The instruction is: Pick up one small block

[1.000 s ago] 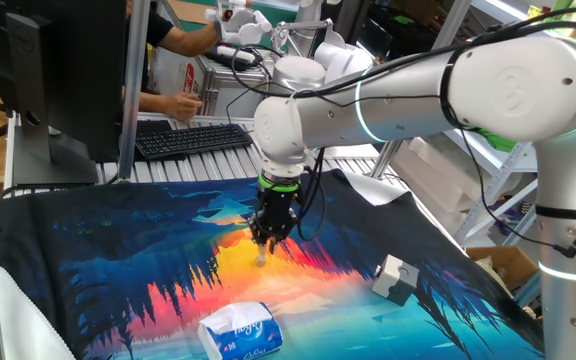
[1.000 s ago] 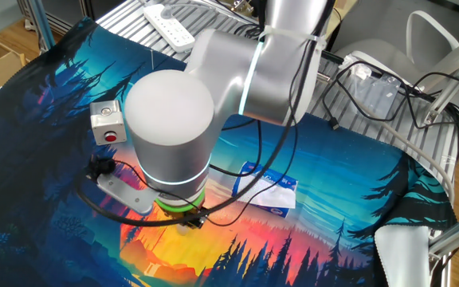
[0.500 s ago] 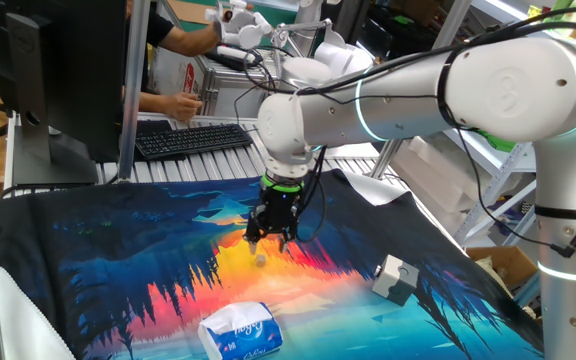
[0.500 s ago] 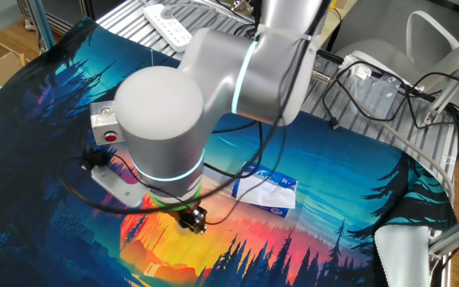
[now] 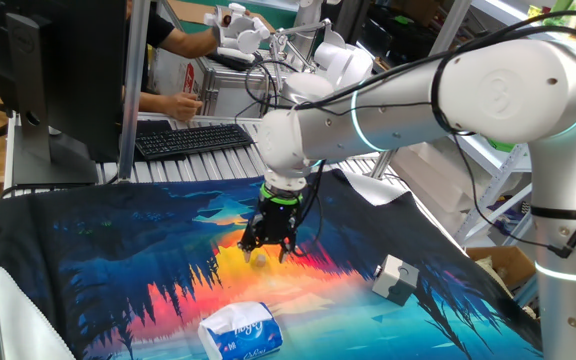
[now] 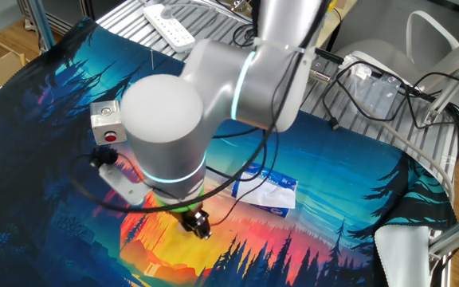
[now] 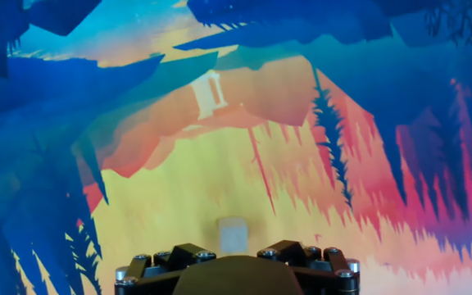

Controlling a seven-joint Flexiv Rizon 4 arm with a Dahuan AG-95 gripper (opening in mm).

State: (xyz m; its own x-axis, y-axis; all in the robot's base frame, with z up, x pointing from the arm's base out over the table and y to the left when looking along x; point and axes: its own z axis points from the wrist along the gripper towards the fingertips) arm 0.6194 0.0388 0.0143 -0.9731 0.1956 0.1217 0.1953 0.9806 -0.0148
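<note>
The small block (image 7: 233,233) is a tiny pale cube lying on the orange-yellow part of the printed mat (image 7: 244,156). In the hand view it sits just ahead of the gripper's base (image 7: 234,274), centred between the two finger mounts; the fingertips do not show there. In one fixed view my gripper (image 5: 267,250) hangs just above the mat with its fingers spread apart, and the block (image 5: 260,258) shows as a pale speck between them. In the other fixed view the gripper (image 6: 197,227) is low over the mat and the block shows partly, as a pale patch beside it.
A white-and-blue tissue pack (image 5: 240,330) lies near the mat's front edge; it also shows in the other fixed view (image 6: 265,185). A larger grey-and-white cube (image 5: 393,278) stands to the right. A keyboard (image 5: 190,138) and a person's hands are behind the mat.
The gripper's fingers were together a second ago and have spread apart. The hand has shifted slightly left and lower over the block. The block has not moved.
</note>
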